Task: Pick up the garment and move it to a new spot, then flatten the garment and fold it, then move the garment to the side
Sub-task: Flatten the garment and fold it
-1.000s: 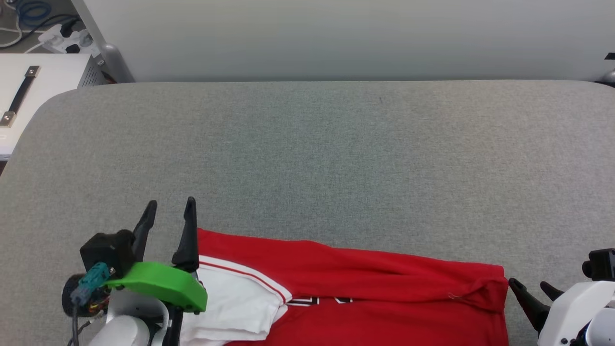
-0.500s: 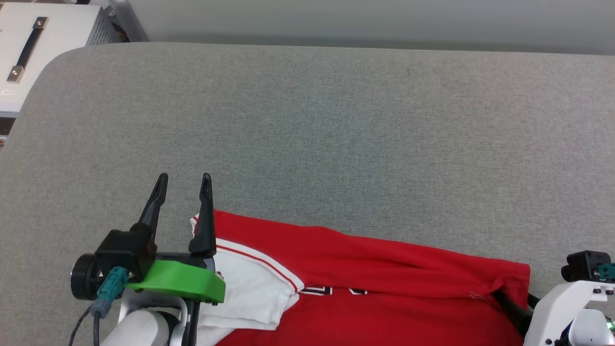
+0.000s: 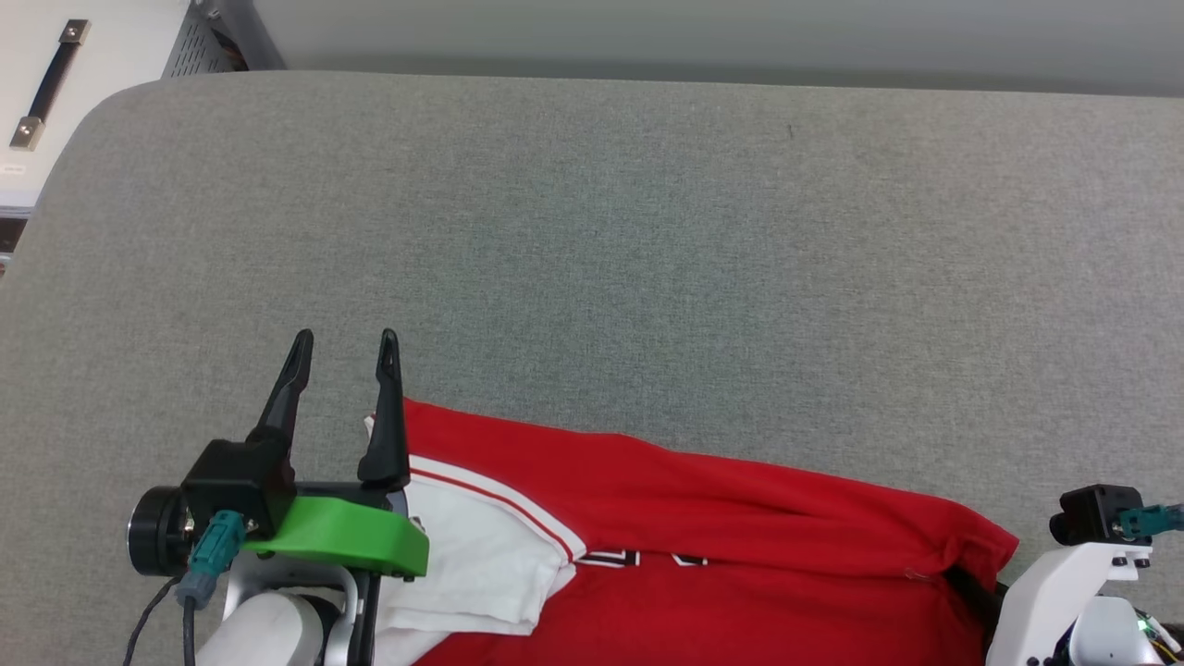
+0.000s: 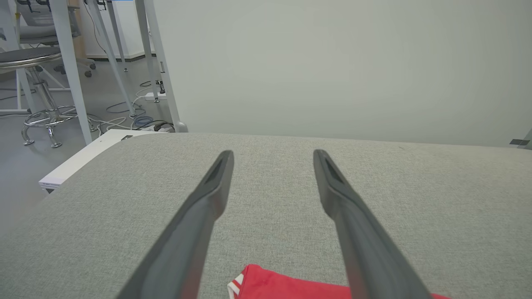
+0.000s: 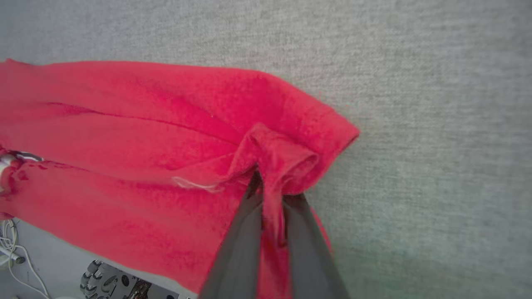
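Note:
The garment point(image 3: 703, 518), a red jersey with a white striped sleeve end and black numerals, lies along the near edge of the grey table point(image 3: 592, 259). In the right wrist view my right gripper point(image 5: 270, 187) is shut on a bunched fold of the garment point(image 5: 137, 137) at its right corner. In the head view that corner point(image 3: 962, 555) hides the right fingers. My left gripper point(image 3: 342, 347) stands open above the garment's left end, with nothing between its fingers point(image 4: 216, 182). The red and white edge point(image 4: 257, 284) shows below them.
A white cabinet point(image 3: 46, 83) with a black handle stands off the table's far left corner. A pale wall runs behind the table. In the left wrist view, stool legs and cables point(image 4: 50, 116) lie on the floor to the left.
My right gripper went from open beside the garment's right corner to shut on a fold of it. The head camera tilted down, so the whole scene shifted. The left gripper stayed open.

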### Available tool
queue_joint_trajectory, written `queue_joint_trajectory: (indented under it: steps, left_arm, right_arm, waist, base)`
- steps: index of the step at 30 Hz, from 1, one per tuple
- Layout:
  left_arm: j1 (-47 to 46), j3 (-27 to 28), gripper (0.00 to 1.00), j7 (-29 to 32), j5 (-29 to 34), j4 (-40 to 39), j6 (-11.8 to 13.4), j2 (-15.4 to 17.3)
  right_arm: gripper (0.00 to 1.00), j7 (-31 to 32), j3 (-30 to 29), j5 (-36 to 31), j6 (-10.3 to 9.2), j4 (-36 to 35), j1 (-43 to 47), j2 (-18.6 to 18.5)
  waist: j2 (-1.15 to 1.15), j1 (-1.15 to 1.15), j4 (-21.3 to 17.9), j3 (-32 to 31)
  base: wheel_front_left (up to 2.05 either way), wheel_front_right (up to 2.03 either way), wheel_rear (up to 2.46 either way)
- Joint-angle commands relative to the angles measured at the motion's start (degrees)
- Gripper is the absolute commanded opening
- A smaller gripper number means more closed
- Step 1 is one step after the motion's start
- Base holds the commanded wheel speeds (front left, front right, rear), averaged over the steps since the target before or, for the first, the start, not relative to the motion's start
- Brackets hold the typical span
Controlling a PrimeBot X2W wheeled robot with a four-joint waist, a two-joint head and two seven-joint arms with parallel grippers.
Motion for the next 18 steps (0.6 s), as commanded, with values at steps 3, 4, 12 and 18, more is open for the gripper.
queue_joint_trajectory:
  steps: [3, 4, 12, 18]
  left_arm:
    - [0.01, -0.11, 1.0, -0.27, 0.42, 0.29, 0.59, 0.5]
    - [0.24, -0.16, 1.0, -0.17, 0.44, 0.29, 0.72, 0.6]
    - [2.0, 0.09, 1.0, 0.22, 0.86, -0.43, 2.02, 1.8]
    - [3.23, 0.17, 1.0, 0.58, 0.89, -1.13, 2.74, 2.49]
  right_arm:
    - [0.0, -0.63, 0.59, -0.22, -0.04, 0.82, -0.28, 0.19]
    - [0.0, -0.89, 0.36, -0.3, -0.04, 0.65, -0.5, -0.01]
    - [0.0, -0.82, -3.64, -0.46, -0.04, 0.74, -2.26, -2.5]
    - [0.0, 0.12, -9.1, -0.32, -0.04, 2.59, -3.31, -5.04]
  waist:
    - [0.0, 0.0, -0.28, -1.22]
    - [0.0, 0.0, -0.36, -1.63]
    - [0.0, 0.0, -0.99, -3.72]
    - [0.0, 0.0, -1.62, -4.81]
  base:
    - [0.0, 0.0, 0.0]
    - [0.0, 0.0, 0.0]
    - [0.0, 0.0, 0.0]
    - [0.0, 0.0, 0.0]
